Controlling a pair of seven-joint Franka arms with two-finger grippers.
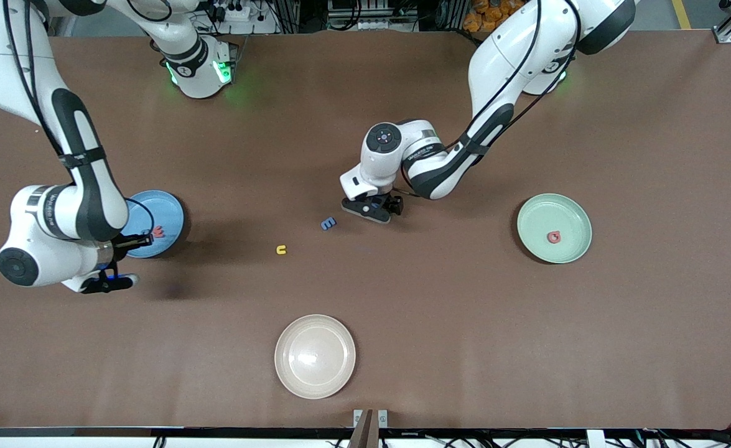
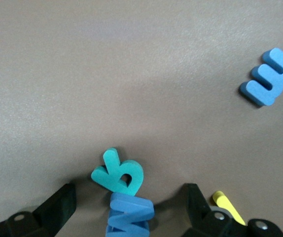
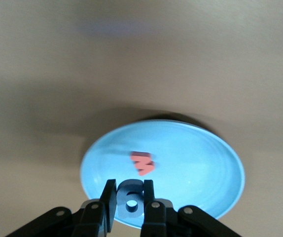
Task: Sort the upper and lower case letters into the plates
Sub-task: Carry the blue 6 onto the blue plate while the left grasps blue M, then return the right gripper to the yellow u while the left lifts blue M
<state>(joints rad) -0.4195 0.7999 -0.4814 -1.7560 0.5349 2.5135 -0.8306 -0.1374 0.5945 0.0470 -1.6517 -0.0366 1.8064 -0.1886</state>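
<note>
Your right hand (image 3: 129, 205) was clamped on a small dark-blue letter (image 3: 130, 199), holding it up over the rim of the sky-blue plate (image 1: 172, 214) at the right arm's end of the desk (image 1: 465, 311); a red-pink letter (image 1: 158, 233) already lay in that plate. The mint-green plate (image 1: 570, 214), toward the left arm's end, held another red-pink letter (image 1: 553, 236). Your left hand (image 2: 129, 210) hung low over the middle of the desk with its fingers (image 2: 57, 205) spread wide and gripping nothing; between them lay a teal letter (image 2: 118, 172) touching a blue letter (image 2: 129, 215), and a yellow letter (image 2: 228, 206) sat just beside one finger. A blue m (image 1: 328, 223) lay near that hand, and a yellow u (image 1: 281, 249) lay a little nearer the front camera. A cream plate (image 1: 340, 336) sat nearest that camera.
</note>
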